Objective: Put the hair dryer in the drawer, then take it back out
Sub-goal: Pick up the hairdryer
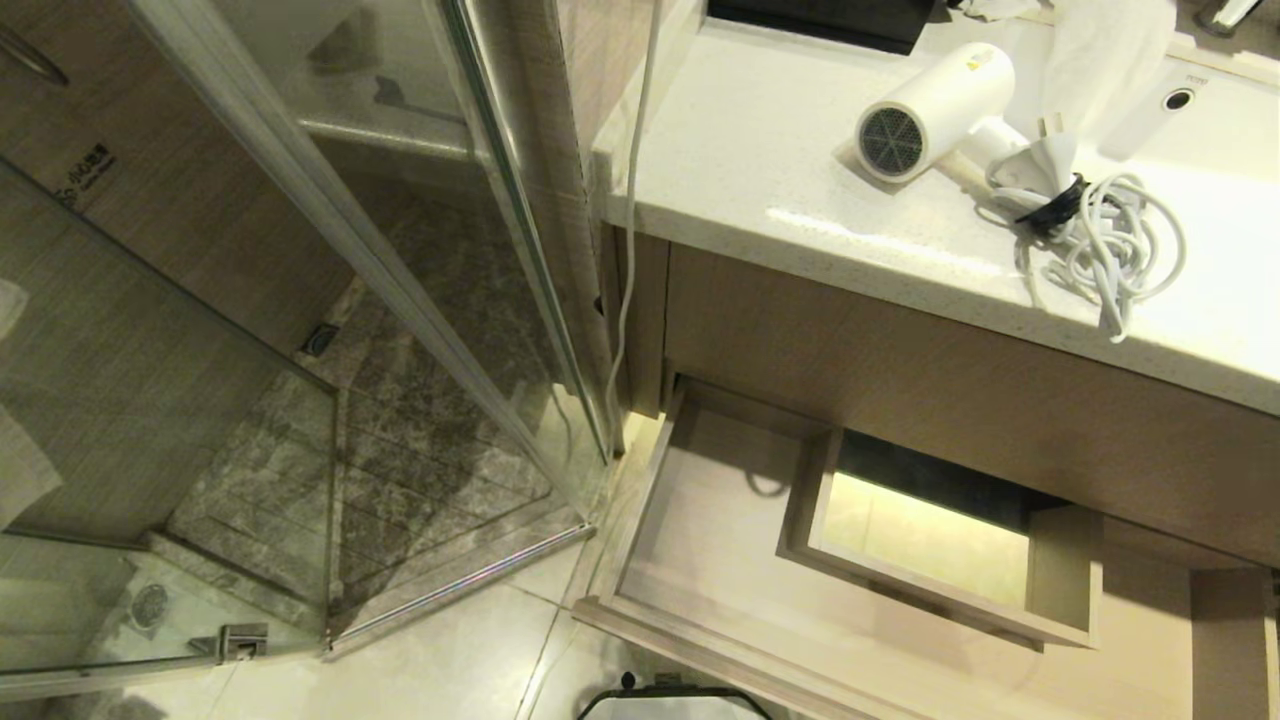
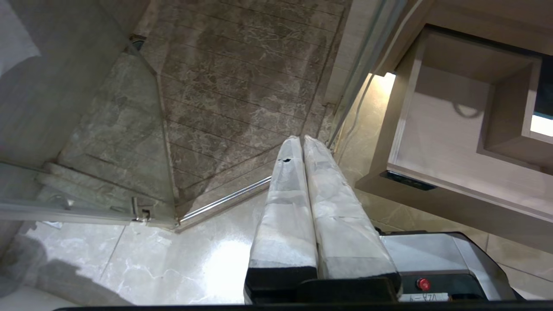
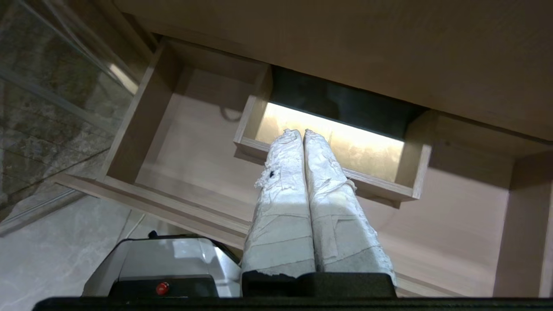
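The hair dryer [image 1: 935,110] lies on the counter [image 1: 760,170] with its coiled cord [image 1: 1105,240] beside it, above the drawer [image 1: 700,540], which stands pulled out below. Both the left gripper [image 2: 301,140] and right gripper [image 3: 301,134] hang pressed together, holding nothing, near the drawer.

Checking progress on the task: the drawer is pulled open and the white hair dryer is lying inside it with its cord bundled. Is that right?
Not quite. The drawer is pulled open, but the head view shows the white hair dryer lying on the countertop above, its cord bundled beside it.
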You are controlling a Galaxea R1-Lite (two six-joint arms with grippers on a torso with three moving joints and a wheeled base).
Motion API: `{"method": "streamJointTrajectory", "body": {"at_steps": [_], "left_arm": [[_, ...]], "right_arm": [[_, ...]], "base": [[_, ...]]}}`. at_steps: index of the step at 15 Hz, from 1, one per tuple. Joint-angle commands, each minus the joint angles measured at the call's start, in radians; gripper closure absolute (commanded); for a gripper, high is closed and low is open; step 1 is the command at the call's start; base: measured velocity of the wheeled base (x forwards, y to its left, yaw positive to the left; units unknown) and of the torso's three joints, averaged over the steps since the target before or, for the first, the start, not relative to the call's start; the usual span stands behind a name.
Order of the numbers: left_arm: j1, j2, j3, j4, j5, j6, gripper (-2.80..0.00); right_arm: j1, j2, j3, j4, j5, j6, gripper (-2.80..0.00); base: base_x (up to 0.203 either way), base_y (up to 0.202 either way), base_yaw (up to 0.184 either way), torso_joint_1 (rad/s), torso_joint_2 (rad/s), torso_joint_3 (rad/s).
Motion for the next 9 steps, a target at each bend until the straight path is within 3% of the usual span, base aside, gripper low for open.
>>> {"method": "streamJointTrajectory", "body": {"at_steps": [1,7,9], "left_arm": [[0.0,0.0,0.0,0.0,0.0,0.0,0.0],[0.0,0.0,0.0,0.0,0.0,0.0,0.0],[0.0,0.0,0.0,0.0,0.0,0.0,0.0]], "right_arm": [[0.001,0.0,0.0,0.003,-0.001,-0.002,0.0],[0.001,0.001,0.0,0.004,0.007,-0.026,0.0],[0.001,0.001,0.0,0.004,0.007,-0.026,0.0]], "base": [[0.0,0.0,0.0,0.0,0.0,0.0],[0.0,0.0,0.0,0.0,0.0,0.0],[0.0,0.0,0.0,0.126,0.0,0.144]]}}
